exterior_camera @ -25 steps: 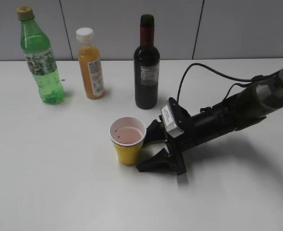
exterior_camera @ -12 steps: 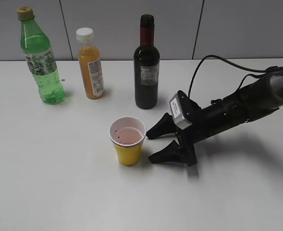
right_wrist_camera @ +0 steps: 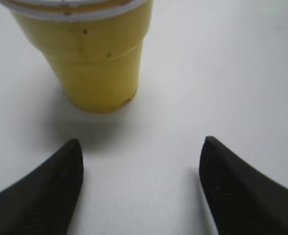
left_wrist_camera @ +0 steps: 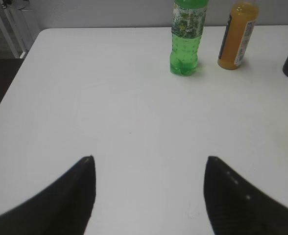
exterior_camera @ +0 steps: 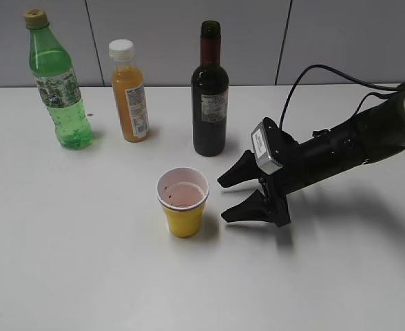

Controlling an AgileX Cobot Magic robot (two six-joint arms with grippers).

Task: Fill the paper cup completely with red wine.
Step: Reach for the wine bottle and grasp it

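Observation:
The yellow paper cup (exterior_camera: 183, 202) stands upright at mid-table, its white inside faintly pink at the bottom. It also shows close up in the right wrist view (right_wrist_camera: 87, 58). The dark red wine bottle (exterior_camera: 210, 93) with maroon neck foil and no cap stands behind the cup. My right gripper (exterior_camera: 225, 199) lies low over the table to the right of the cup, open and empty, a short gap from it; its fingers show in the right wrist view (right_wrist_camera: 140, 144). My left gripper (left_wrist_camera: 149, 159) is open and empty over bare table, out of the exterior view.
A green soda bottle (exterior_camera: 58, 83) and an orange juice bottle (exterior_camera: 129, 93) with a white cap stand at the back left; both also show in the left wrist view, green (left_wrist_camera: 186, 36) and orange (left_wrist_camera: 237, 34). The white table (exterior_camera: 85, 262) has its left edge in the left wrist view.
My right gripper has drawn back to the right, away from the cup, staying open. The cup and the bottles have not moved.

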